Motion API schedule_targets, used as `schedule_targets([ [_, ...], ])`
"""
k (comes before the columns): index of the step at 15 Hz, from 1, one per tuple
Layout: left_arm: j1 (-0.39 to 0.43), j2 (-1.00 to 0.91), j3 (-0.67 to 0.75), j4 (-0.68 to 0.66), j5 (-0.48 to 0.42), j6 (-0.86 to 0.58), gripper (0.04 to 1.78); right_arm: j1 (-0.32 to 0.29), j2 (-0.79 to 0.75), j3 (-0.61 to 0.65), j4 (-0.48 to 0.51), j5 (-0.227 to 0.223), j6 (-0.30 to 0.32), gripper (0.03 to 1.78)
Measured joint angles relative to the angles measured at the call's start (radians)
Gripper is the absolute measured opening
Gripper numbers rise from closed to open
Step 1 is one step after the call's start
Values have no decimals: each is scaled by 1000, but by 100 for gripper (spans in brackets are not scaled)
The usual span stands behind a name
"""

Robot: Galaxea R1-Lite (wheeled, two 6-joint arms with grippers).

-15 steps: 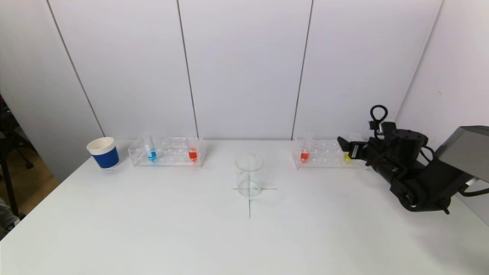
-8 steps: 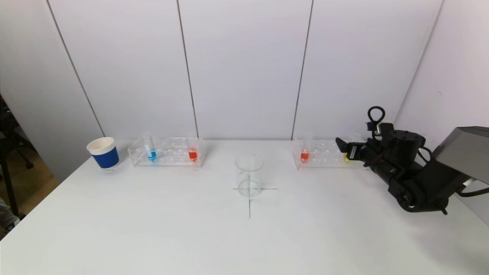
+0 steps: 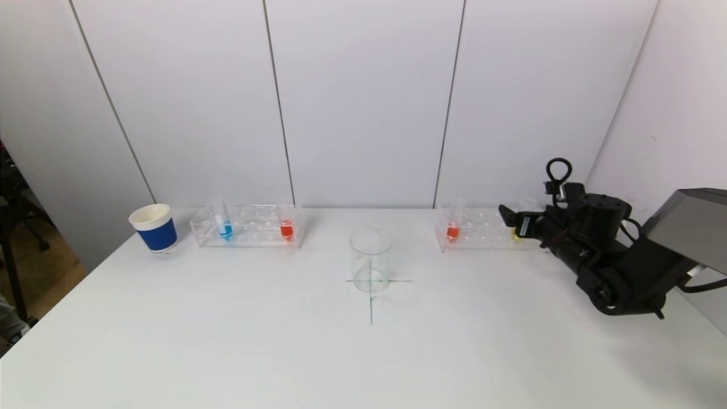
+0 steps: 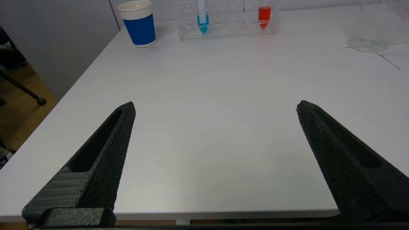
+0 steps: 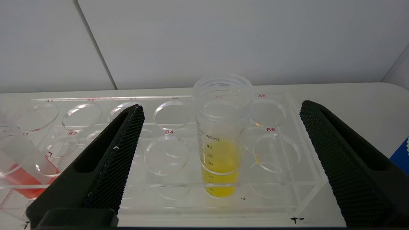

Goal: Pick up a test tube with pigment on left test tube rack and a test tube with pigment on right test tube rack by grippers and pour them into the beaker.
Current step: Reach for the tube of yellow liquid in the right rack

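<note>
The left rack (image 3: 250, 234) holds a tube of blue pigment (image 3: 225, 228) and a tube of red pigment (image 3: 287, 228). An empty clear beaker (image 3: 370, 260) stands on a cross mark at the table's middle. The right rack (image 3: 483, 237) holds a red tube (image 3: 452, 229) and a yellow tube (image 3: 515, 233). My right gripper (image 3: 513, 220) is at the rack's right end, open, its fingers either side of the yellow tube (image 5: 220, 153) without touching it. My left gripper (image 4: 215, 103) is open and empty over the table's near edge, out of the head view.
A blue paper cup (image 3: 154, 227) with a white rim stands left of the left rack. The white wall runs close behind both racks. The table's left edge (image 3: 68, 295) drops to the floor. A blue object (image 5: 401, 156) shows past the right rack's end.
My right arm has crept slightly left toward the right rack's yellow tube, then held still. The left gripper and the tubes have not moved.
</note>
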Motion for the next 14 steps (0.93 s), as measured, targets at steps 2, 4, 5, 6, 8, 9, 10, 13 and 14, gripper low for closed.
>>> schedule_targets([
  [2,0,0,0,0,0,0,176,0,1,-3,0,0,0,177],
  [4,0,0,0,0,0,0,176,0,2,-6,0,0,0,175],
  [5,0,0,0,0,0,0,176,0,2,-6,0,0,0,170],
  [6,0,0,0,0,0,0,176,0,2,-8,0,0,0,163],
  [8,0,0,0,0,0,0,176,1,3,-9,0,0,0,141],
  [9,0,0,0,0,0,0,176,1,3,-10,0,0,-1,126],
  [10,0,0,0,0,0,0,176,2,3,-10,0,0,0,109],
  [13,0,0,0,0,0,0,176,2,4,-10,1,-1,-1,54],
  [14,0,0,0,0,0,0,176,2,4,-10,1,-1,-1,48],
])
